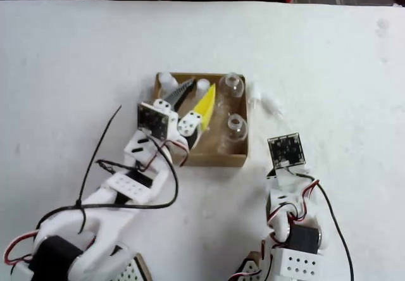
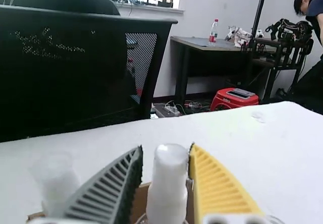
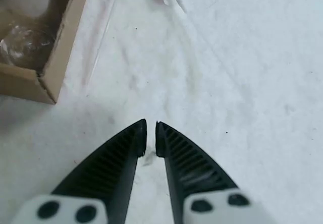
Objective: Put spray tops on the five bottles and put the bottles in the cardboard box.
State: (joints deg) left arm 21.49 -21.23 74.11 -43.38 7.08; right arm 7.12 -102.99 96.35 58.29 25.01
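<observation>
The cardboard box [image 1: 237, 160] sits mid-table. My left gripper [image 1: 200, 95] reaches into it, its black and yellow fingers open around a bottle's white spray top [image 2: 166, 183]. A second capped bottle [image 1: 167, 81] stands in the box's far left corner. Two clear bottles with bare necks [image 1: 232, 85] [image 1: 236, 126] stand along its right side. A loose white spray top [image 1: 266, 102] lies on the table just right of the box. My right gripper [image 3: 150, 135] hovers over bare table near the box's front right corner [image 3: 55, 67], shut and holding nothing.
The table is covered in white cloth, with wide open room to the left, right and behind the box. Cables trail from both arms near the front edge. A black chair and other furniture stand beyond the far edge.
</observation>
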